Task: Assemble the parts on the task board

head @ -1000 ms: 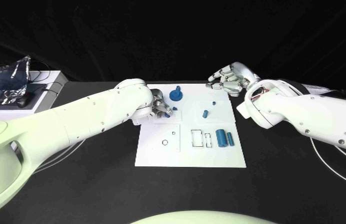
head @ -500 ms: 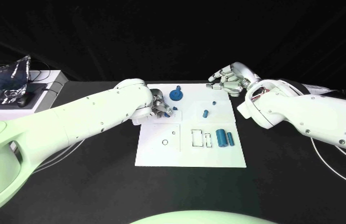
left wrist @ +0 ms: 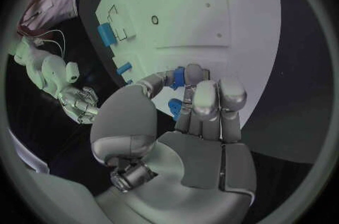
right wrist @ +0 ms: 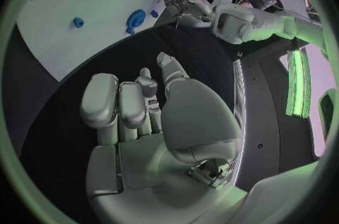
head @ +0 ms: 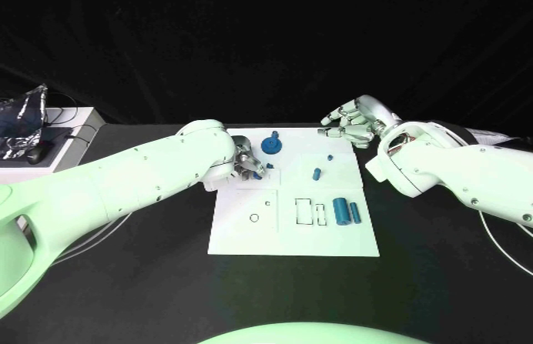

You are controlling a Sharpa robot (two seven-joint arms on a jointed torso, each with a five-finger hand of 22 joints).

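Left robot hand (head: 249, 167) pinching small blue part (left wrist: 177, 77) over task board (head: 293, 236), right robot hand (head: 353, 122) empty, fingers loosely curled.

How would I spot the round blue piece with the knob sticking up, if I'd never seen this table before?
Find the white task board in the middle of the black table, then look to its far edge, between the two robot hands. The round blue piece stands there, just beyond the left hand. Unlike the blue cylinders and small pegs nearby, it has a wide round base with a knob rising from it.
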